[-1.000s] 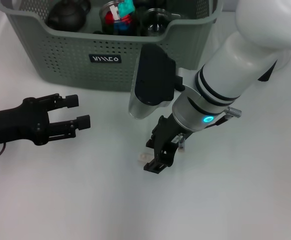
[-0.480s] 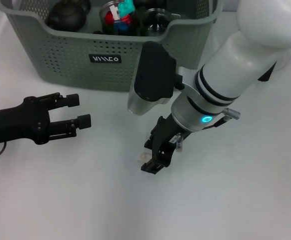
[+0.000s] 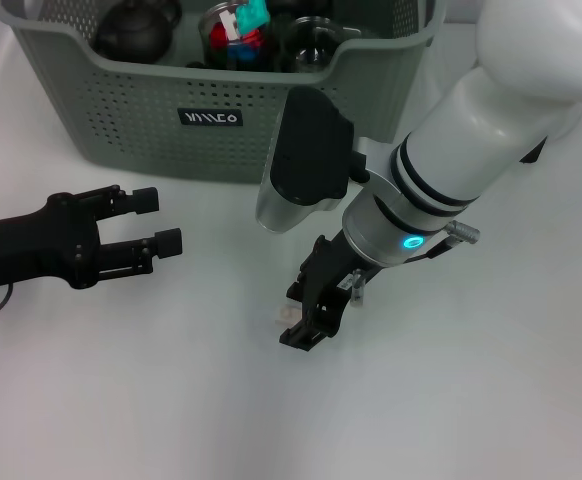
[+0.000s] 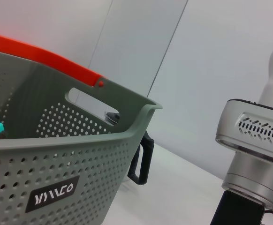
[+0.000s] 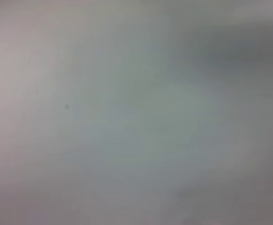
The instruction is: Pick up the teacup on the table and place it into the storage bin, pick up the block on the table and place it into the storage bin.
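— Looking at the small pale translucent block (image 3: pixel 287 314) on the white table (image 3: pixel 171 400): it lies flat near the middle, well in front of the grey-green perforated storage bin (image 3: pixel 131 120). Over the last second the right pincer (image 3: pixel 311 310) has crept down and a little leftward, so its black fingertips now sit right at the block.

— Is it pinching it?

— I cannot tell; the fingers cover most of the block, and the right wrist view shows only blank blur. I'd judge this the final closing-in before the grasp.

— Which way does the block point?

— Too little shows. The visible sliver seems to run roughly left to right, but I would not vouch for its long axis.

— And the teacup?

— A clear vessel with a black handle stands on the table, right of the bin; dark vessels already sit in the bin, but the block is not the only item left outside.

— The other arm?

— The left pincer (image 3: pixel 151 222) hovers spread over the table's left side, holding nothing.
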{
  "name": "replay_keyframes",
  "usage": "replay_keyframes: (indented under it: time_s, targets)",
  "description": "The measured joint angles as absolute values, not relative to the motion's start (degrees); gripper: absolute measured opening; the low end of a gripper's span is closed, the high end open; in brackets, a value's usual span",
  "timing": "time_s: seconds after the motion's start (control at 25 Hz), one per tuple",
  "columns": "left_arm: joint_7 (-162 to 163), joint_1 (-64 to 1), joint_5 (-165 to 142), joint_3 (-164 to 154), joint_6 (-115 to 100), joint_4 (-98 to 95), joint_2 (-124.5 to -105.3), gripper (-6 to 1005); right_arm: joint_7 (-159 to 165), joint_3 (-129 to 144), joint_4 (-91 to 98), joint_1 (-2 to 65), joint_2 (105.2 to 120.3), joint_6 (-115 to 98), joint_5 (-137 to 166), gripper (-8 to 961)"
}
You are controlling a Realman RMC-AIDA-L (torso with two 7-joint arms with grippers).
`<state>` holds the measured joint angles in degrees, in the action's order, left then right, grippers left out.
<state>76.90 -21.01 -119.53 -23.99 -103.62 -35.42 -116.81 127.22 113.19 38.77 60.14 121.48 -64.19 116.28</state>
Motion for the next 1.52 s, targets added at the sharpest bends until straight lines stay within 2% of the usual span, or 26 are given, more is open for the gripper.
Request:
replay_keyframes:
  time_s: [0.32,0.56,0.76,1.2,1.52]
  targets:
    - [76.90,-21.01,-119.53,-24.00,-103.62,-35.42,-116.81,780,127.24,113.60,38.75,60.11,121.53,-63.70,116.27,604]
    - [76.90,-21.01,-119.53,-23.99,-103.62,-35.42,-116.81,780,127.46,114.53,38.67,60.11,121.55,-63.48,116.48,444]
    - [76.90,-21.01,-119.53,-23.99,-103.62,-35.42,-116.81,779,127.65,114.34,38.78,60.11,121.50,-63.45,116.26,208]
    - [76.90,-20.94,-119.53,-23.89,-103.62,-35.41,-116.84,780,127.35,110.45,39.92,59.34,120.63,-65.98,115.15,203]
    - [76.90,-20.83,-119.53,-23.35,-103.71,-35.42,-116.80,779,126.82,97.68,48.09,52.92,120.18,-75.21,122.44,203]
